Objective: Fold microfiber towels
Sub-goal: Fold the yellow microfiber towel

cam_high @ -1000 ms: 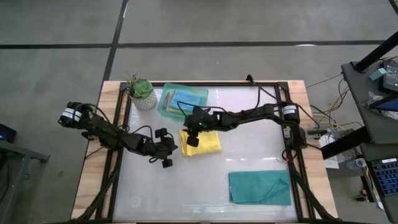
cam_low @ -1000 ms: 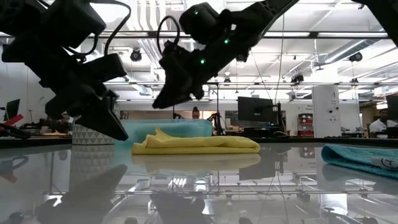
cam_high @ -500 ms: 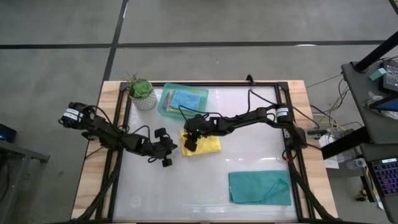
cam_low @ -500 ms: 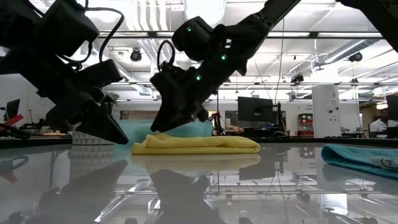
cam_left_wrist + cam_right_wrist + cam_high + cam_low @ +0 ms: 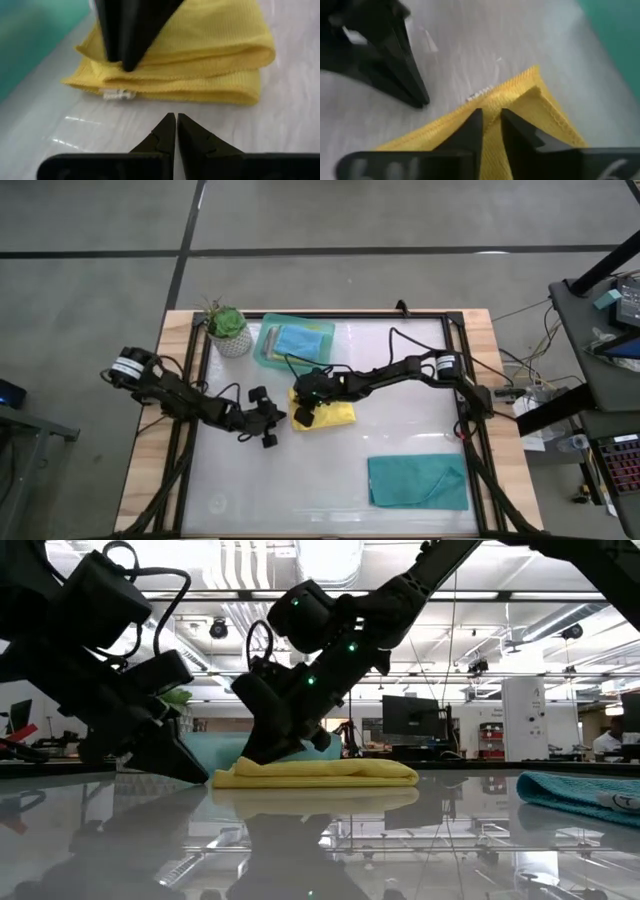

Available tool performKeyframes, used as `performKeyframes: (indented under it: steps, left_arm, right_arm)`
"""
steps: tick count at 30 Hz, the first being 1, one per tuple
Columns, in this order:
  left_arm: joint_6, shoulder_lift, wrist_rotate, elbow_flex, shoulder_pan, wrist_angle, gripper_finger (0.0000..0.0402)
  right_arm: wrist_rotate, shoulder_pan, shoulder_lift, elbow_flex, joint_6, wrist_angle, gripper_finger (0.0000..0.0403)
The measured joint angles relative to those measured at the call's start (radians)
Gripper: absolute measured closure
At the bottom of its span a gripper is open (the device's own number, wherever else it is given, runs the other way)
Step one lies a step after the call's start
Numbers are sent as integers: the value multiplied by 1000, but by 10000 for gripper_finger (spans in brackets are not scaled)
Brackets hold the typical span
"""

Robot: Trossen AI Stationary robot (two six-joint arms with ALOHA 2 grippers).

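Nearest the front edge of the tabletop (image 5: pixel 330 490), toward the right corner, a teal towel (image 5: pixel 418 481) lies flat and nothing is near it.

Further in, around the middle and a bit left, is the action. The left pincer (image 5: pixel 268 427) is clenched shut with nothing in it, tips down at the glass just off the left side of the folded yellow towel (image 5: pixel 335 412). In its wrist view the closed tips (image 5: pixel 176 131) point straight at the towel's short left end, close by but not touching.

The right pincer (image 5: pixel 303 415) is right on the towel's left end, fingers (image 5: pixel 470 132) set down either side of the corner where the little label sticks out. They look nearly pinched on the cloth, but I can't say for sure it's got a real grip on the fabric yet.

The towel's long axis runs left to right, and the right arm is the one already on it, so the next fold looks like its job.

Towards the back edge, left of centre, there's a mint tray (image 5: pixel 265 345) with a blue towel (image 5: pixel 300 340) in it, and a potted plant (image 5: pixel 226 327) beside it at the back left corner.
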Motion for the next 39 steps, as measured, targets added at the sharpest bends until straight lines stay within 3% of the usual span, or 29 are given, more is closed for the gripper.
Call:
performKeyframes:
  steps: [4,17,23,30,35,39]
  left_arm:
    - [18,43,-6,1,1,72,398]
    - [24,47,1,-5,10,90,398]
    - [29,47,0,-5,10,92,398]
    - [43,48,-4,-7,11,106,356]
    - [43,48,-6,-7,11,118,301]
    - [51,48,-6,-7,11,125,269]
  right_arm:
    - [1,-1,0,2,-18,14,389]
    - [63,-1,-22,62,-91,7,394]
    - [43,-1,-34,95,-83,-118,391]
    - [-48,0,-40,125,32,-287,323]
    - [-50,12,-31,121,52,-270,256]
    - [-48,15,6,123,52,-241,226]
